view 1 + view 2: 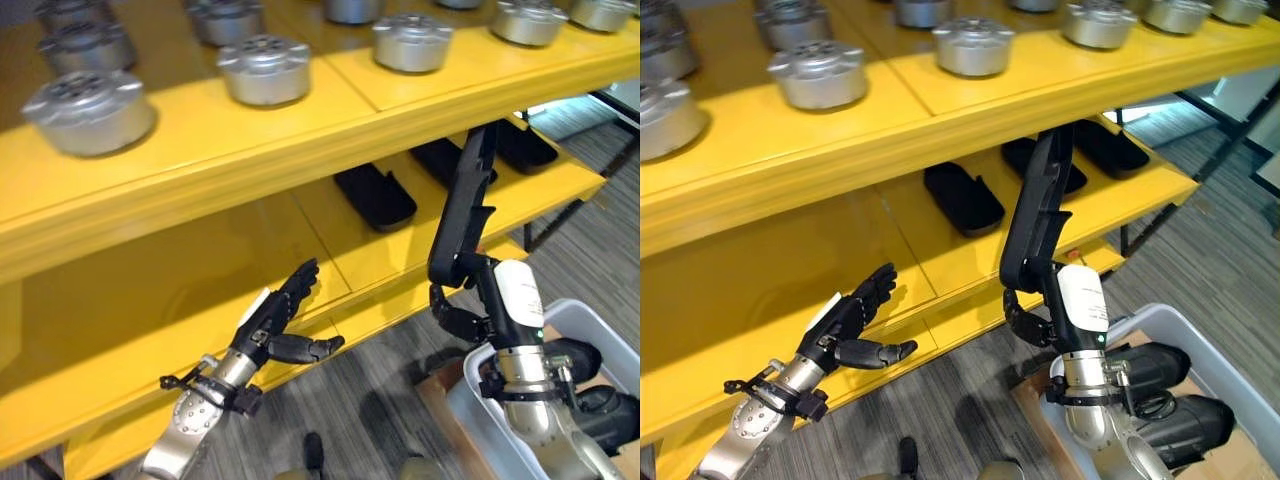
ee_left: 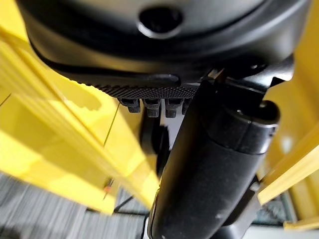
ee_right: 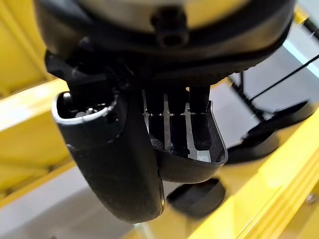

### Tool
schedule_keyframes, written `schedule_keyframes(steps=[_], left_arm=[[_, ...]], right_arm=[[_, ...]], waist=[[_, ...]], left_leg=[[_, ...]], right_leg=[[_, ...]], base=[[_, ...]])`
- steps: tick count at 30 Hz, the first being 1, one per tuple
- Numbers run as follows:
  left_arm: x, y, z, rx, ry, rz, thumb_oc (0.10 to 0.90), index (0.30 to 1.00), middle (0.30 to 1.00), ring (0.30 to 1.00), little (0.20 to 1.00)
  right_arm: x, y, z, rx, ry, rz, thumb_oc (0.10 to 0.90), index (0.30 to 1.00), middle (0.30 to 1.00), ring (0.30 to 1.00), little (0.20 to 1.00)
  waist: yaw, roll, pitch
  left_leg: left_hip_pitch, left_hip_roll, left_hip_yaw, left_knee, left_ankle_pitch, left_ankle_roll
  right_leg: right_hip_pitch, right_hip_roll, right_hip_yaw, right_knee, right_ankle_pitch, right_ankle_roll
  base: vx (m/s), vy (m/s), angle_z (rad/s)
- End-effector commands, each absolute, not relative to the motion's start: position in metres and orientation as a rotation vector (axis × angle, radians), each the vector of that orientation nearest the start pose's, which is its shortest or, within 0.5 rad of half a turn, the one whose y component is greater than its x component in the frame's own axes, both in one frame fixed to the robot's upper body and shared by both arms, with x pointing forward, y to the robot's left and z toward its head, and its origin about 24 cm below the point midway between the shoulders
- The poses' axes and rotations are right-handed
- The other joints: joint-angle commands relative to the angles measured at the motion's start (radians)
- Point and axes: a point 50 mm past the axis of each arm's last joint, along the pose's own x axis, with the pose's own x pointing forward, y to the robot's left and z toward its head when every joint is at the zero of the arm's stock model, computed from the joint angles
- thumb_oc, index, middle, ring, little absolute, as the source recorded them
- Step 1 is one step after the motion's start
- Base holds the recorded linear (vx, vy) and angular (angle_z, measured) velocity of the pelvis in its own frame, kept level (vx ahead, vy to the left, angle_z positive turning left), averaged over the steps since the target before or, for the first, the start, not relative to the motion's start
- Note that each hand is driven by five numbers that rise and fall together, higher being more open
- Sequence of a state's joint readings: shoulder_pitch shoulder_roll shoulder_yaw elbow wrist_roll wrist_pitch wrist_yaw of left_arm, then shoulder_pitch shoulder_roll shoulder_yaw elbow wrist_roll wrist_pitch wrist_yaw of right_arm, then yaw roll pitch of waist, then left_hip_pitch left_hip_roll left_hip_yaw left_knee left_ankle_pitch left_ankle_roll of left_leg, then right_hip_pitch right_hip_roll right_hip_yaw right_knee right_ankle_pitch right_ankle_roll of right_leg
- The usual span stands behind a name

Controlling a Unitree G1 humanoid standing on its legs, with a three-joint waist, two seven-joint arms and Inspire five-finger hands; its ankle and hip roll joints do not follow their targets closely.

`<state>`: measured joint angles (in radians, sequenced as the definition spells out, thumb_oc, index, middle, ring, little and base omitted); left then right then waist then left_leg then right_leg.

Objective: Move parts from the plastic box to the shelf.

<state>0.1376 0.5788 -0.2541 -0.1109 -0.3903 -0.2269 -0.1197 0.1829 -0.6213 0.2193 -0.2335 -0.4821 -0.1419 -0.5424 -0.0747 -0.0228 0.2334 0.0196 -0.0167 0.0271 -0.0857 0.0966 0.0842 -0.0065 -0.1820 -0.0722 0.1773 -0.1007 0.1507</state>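
Right hand (image 1: 462, 310): fingers curled round a long black part (image 1: 466, 200), held roughly level, reaching in under the upper board of the yellow shelf (image 1: 330, 255); its far end is hidden by that board.
Left hand (image 1: 278, 318): open, empty.
Plastic box (image 1: 1230, 375): cut off at the edge, dark parts (image 1: 1185, 425) inside.

I stand in a workshop or factory storeroom: a long yellow metal shelf (image 1: 300, 130) carries rows of round silver machined metal parts (image 1: 264, 68), above a grey striped carpet floor (image 1: 380, 390).
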Motion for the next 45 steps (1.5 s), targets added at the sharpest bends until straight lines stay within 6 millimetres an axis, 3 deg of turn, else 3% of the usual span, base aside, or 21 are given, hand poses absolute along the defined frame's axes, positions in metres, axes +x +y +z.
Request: schedule_keyframes(steps=[1,4,18,22,23,26,27,28,31,32,37,45], left_arm=[[0.222,0.184,0.101,0.076,-0.322,-0.366,0.900,1.000,1.000,1.000,1.000],[0.223,0.183,0.102,0.082,-0.336,-0.371,0.900,1.000,1.000,1.000,1.000],[0.221,0.185,0.095,0.072,-0.308,-0.366,0.900,1.000,1.000,1.000,1.000],[0.220,0.183,0.094,0.056,-0.295,-0.401,0.900,1.000,1.000,1.000,1.000],[0.221,0.180,0.095,0.058,-0.300,-0.437,0.900,1.000,1.000,1.000,1.000],[0.223,0.174,0.097,0.037,-0.306,-0.482,0.900,1.000,1.000,1.000,1.000],[0.222,0.174,0.094,0.026,-0.301,-0.463,0.900,1.000,1.000,1.000,1.000],[0.221,0.174,0.094,0.065,-0.317,-0.437,0.900,1.000,1.000,1.000,1.000],[0.220,0.172,0.098,0.141,-0.355,-0.467,0.900,1.000,1.000,1.000,1.000],[0.220,0.173,0.099,0.135,-0.355,-0.473,0.900,1.000,1.000,1.000,1.000],[0.222,0.177,0.100,0.125,-0.347,-0.481,0.900,1.000,1.000,1.000,1.000],[0.220,0.181,0.097,0.138,-0.322,-0.470,0.900,1.000,1.000,1.000,1.000]], right_arm=[[0.216,-0.192,0.143,-0.813,-0.745,-0.210,0.400,0.300,0.300,0.300,0.300],[0.210,-0.190,0.139,-0.813,-0.751,-0.159,0.400,0.300,0.300,0.300,0.300],[0.214,-0.165,0.144,-0.950,-0.904,0.014,0.400,0.300,0.300,0.300,0.300],[0.214,-0.161,0.150,-1.027,-0.970,0.076,0.400,0.300,0.300,0.300,0.300],[0.215,-0.163,0.152,-1.061,-0.966,0.068,0.400,0.300,0.300,0.300,0.300],[0.218,-0.167,0.151,-1.125,-0.953,0.075,0.400,0.300,0.300,0.300,0.300],[0.222,-0.164,0.147,-1.140,-0.957,0.109,0.400,0.300,0.300,0.300,0.300],[0.224,-0.163,0.148,-1.144,-0.969,0.119,0.400,0.300,0.300,0.300,0.300],[0.224,-0.166,0.152,-1.170,-0.977,0.118,0.400,0.300,0.300,0.300,0.300],[0.223,-0.168,0.153,-1.177,-0.979,0.120,0.400,0.300,0.300,0.300,0.300],[0.225,-0.173,0.149,-1.162,-0.933,0.124,0.400,0.300,0.300,0.300,0.300],[0.229,-0.169,0.141,-1.129,-0.824,0.162,0.400,0.300,0.300,0.300,0.300]], waist=[[-0.006,0.011,-0.061],[-0.022,0.013,-0.058],[-0.003,0.038,-0.076],[-0.006,0.045,-0.069],[-0.021,0.042,-0.063],[-0.042,0.030,-0.055],[-0.037,0.029,-0.051],[-0.029,0.028,-0.057],[-0.035,0.031,-0.065],[-0.037,0.033,-0.066],[-0.027,0.047,-0.080],[-0.005,0.031,-0.090]], left_leg=[[0.080,0.012,0.114,0.019,-0.195,-0.013],[0.053,-0.011,0.061,0.032,-0.186,-0.014],[0.057,-0.016,0.007,0.000,-0.150,-0.050],[0.052,-0.017,0.061,0.035,-0.169,-0.051],[0.039,0.001,0.165,0.088,-0.184,-0.057],[0.024,0.057,0.272,0.170,-0.206,-0.067],[0.029,0.072,0.233,0.177,-0.215,-0.070],[0.038,0.094,0.208,0.148,-0.189,-0.082],[0.050,0.171,0.228,0.095,-0.116,-0.127],[0.050,0.176,0.234,0.093,-0.115,-0.130],[0.084,0.144,0.229,0.043,-0.119,-0.128],[0.119,0.104,0.225,0.007,-0.142,-0.103]], right_leg=[[0.006,0.121,-0.027,-0.004,-0.022,-0.048],[0.003,0.172,0.029,-0.023,-0.023,-0.079],[0.068,0.188,0.062,-0.178,0.041,-0.089],[0.064,0.178,0.042,-0.177,0.039,-0.090],[0.064,0.158,0.002,-0.173,0.040,-0.090],[0.049,0.120,-0.050,-0.150,0.051,-0.095],[0.049,0.114,-0.042,-0.136,0.044,-0.096],[0.048,0.107,-0.032,-0.138,0.045,-0.096],[0.067,0.083,-0.047,-0.148,0.042,-0.089],[0.071,0.076,-0.052,-0.150,0.041,-0.087],[0.083,0.045,-0.086,-0.142,0.043,-0.056],[0.094,0.015,-0.112,-0.168,0.076,-0.013]], base=[[-0.03,-0.005,0.12],[-0.07,-0.026,0.28],[-0.03,-0.078,0.07],[-0.06,0.000,0.01],[-0.11,0.043,0.06],[-0.11,0.111,0.86],[0.01,0.277,1.46],[0.09,0.288,0.99],[0.05,0.230,0.31],[0.06,0.301,0.47],[0.08,0.259,0.26],[0.07,0.166,0.16]])
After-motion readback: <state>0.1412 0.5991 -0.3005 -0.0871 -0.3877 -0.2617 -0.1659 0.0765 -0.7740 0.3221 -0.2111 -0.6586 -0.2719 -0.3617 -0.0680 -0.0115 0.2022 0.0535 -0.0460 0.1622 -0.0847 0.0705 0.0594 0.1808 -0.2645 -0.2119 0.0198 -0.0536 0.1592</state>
